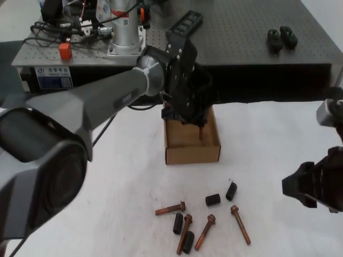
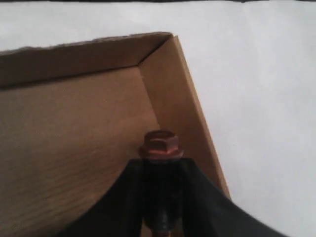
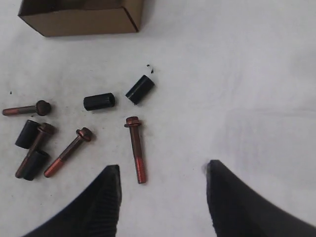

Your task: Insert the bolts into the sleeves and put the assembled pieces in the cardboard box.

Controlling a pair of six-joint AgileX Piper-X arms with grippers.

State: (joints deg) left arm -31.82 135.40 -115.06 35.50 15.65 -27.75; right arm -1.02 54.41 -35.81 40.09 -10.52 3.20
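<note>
My left gripper (image 2: 160, 197) clamps a hex-head bolt (image 2: 159, 147) over a cardboard box (image 2: 187, 113) corner, which my arm (image 1: 107, 96) masks in the high view. My right gripper (image 3: 163, 168) gapes above loose bolts (image 3: 136, 148) and sleeves (image 3: 98, 102).

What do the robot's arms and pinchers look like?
The left arm is a grey tube with a rounded silvery joint and small lettering on it. The left gripper and right gripper are black; the right one's two fingers have fine ridges.

Coppery-brown bolts (image 3: 135, 148), black sleeves (image 3: 98, 101), tan cardboard box (image 1: 192, 153) (faintly ribbed inside), white table cover (image 1: 268, 139).
</note>
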